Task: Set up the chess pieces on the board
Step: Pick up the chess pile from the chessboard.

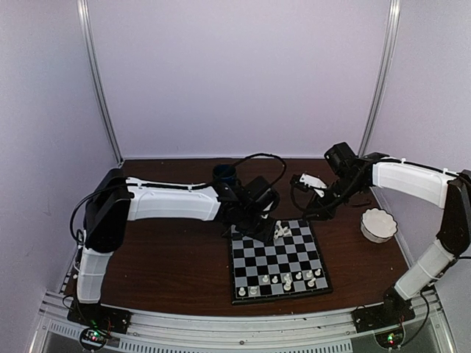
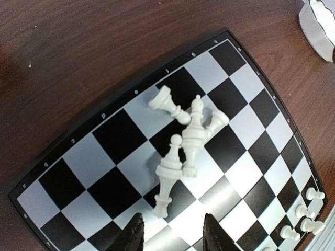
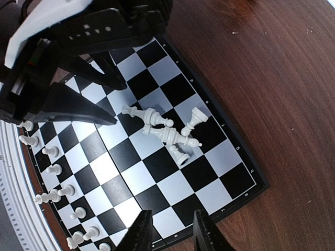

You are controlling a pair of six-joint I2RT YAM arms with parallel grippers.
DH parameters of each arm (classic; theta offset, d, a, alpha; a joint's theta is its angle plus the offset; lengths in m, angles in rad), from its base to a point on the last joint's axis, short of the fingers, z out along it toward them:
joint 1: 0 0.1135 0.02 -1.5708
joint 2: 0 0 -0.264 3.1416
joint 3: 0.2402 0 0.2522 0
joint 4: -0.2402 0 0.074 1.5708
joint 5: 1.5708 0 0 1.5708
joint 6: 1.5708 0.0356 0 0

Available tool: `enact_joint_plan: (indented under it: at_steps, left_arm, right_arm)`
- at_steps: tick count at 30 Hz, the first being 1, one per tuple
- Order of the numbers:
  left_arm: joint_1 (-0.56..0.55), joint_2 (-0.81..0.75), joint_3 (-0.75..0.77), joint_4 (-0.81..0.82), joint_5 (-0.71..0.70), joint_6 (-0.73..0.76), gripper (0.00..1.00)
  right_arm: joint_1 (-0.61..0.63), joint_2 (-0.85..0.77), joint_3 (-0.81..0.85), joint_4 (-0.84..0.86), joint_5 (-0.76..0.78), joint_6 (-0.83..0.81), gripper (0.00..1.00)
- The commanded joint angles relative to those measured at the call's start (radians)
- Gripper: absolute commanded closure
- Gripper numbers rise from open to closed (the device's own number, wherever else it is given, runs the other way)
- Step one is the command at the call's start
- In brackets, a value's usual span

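Left hand (image 2: 174, 234) hangs over the far side of the board (image 2: 112, 137), its two fingers apart with nothing between them. The right hand (image 3: 171, 230) hovers near the board's far right corner, likewise spread and empty. A small heap of fallen chess pieces (image 2: 186, 141) lies crossed over one another on the board's far rows, just ahead of the left fingertips and not touching them. Other pieces (image 1: 283, 279) stand along the board's near rows.

The step in hand looks like lifting one piece out of the heap. It would go best by choosing the long piece at the heap's edge nearest the left fingers. The fingers should line up across its slim stem, come straight down and close gently, so the neighbours are not knocked or rolled off the board.
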Motion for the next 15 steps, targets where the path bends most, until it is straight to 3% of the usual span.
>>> enact_joint_plan:
  at_steps: [1, 15]
  left_arm:
    - [0.02, 0.063, 0.097, -0.029, 0.033, 0.022, 0.6]
    - [0.044, 0.192, 0.235, -0.128, 0.064, 0.042, 0.65]
  right_arm:
    - [-0.02, -0.035, -0.01, 0.009, -0.03, 0.009, 0.71]
    - [-0.033, -0.028, -0.015, 0.01, -0.05, 0.001, 0.7]
